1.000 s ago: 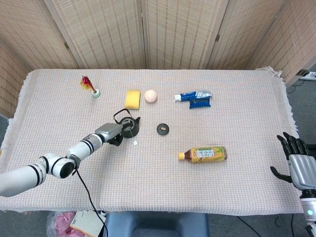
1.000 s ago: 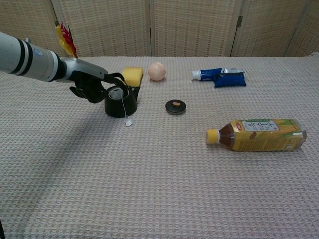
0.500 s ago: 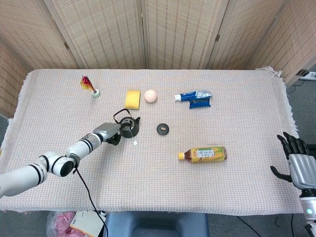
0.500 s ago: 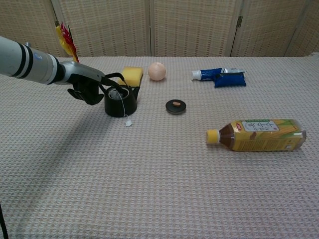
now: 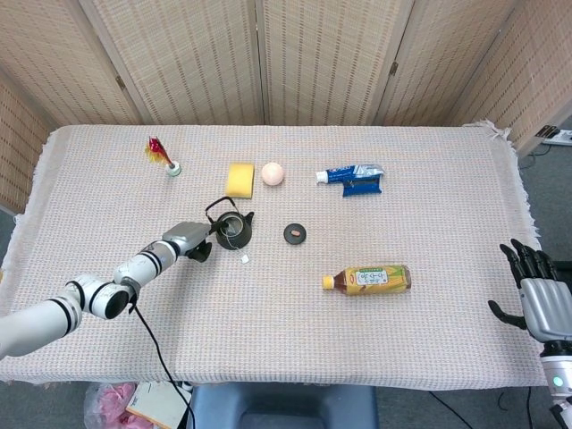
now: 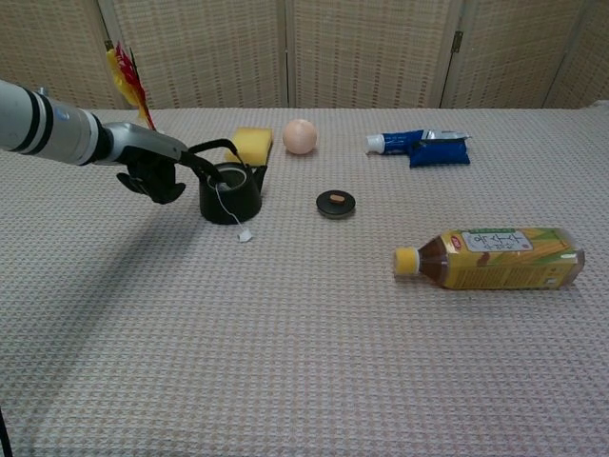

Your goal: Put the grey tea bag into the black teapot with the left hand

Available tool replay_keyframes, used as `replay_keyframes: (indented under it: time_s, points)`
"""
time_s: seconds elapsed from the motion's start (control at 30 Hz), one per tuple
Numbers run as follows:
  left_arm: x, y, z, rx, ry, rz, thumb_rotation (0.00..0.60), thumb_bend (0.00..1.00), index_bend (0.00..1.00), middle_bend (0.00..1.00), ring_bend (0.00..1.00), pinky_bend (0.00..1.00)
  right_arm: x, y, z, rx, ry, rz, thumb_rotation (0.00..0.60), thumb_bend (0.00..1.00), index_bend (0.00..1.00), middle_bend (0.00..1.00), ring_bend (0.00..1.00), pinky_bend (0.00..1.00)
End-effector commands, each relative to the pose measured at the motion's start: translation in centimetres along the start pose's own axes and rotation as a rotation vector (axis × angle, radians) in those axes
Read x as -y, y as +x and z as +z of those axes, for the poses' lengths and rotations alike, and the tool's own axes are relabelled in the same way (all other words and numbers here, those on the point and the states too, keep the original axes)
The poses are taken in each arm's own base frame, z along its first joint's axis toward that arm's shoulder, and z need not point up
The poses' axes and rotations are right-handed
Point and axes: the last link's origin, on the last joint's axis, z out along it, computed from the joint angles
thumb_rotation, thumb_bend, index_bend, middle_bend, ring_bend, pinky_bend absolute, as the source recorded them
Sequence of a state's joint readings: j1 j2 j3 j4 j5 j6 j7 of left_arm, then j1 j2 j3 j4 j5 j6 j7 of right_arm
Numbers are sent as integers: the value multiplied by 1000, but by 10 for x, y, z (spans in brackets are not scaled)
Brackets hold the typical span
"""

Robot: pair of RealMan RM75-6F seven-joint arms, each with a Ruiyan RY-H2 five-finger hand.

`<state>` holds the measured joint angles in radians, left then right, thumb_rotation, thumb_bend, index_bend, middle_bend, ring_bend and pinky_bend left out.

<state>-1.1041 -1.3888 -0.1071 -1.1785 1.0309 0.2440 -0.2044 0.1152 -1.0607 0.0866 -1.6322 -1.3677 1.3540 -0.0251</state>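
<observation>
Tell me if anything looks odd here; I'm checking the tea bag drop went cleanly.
The tea bag's paper tag lies on the tablecloth, its string trailing over the black teapot rim. The teapot's lid sits apart, and the drink bottle lies on its side.

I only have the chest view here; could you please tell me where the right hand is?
Observer: The right hand hangs beyond the table's right edge, near the front corner, fingers spread and holding nothing.
Operator: Thank you. Does anything trail from the left arm?
Observer: Yes, a black cable runs from the left arm across the cloth and drops over the front edge.
</observation>
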Motion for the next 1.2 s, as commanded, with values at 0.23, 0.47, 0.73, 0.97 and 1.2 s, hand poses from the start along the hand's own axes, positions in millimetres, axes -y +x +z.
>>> replay_keyframes:
  time_s: [0.23, 0.47, 0.73, 0.97, 1.2]
  points:
    - [2, -10, 7, 17, 4, 7, 600, 819, 0, 1000, 981, 1000, -1, 0, 1, -2, -6, -1, 600, 180, 0, 0, 0, 0]
    - [-5, -3, 4, -6, -23, 10, 600, 819, 0, 1000, 979, 1000, -1, 0, 1, 2, -6, 1, 600, 181, 0, 0, 0, 0]
    - [-24, 20, -20, -82, -98, 17, 600, 819, 0, 1000, 969, 1000, 1, 2, -4, -7, 15, 4, 600, 181, 0, 0, 0, 0]
    - [-30, 31, -67, -151, -145, 33, 600, 773, 0, 1000, 917, 1000, 3, 5, -10, -19, 35, 7, 600, 181, 0, 0, 0, 0]
    - [5, 30, -136, -268, -103, -8, 600, 507, 0, 1000, 815, 974, 1, 9, -16, -42, 42, 14, 600, 181, 0, 0, 0, 0]
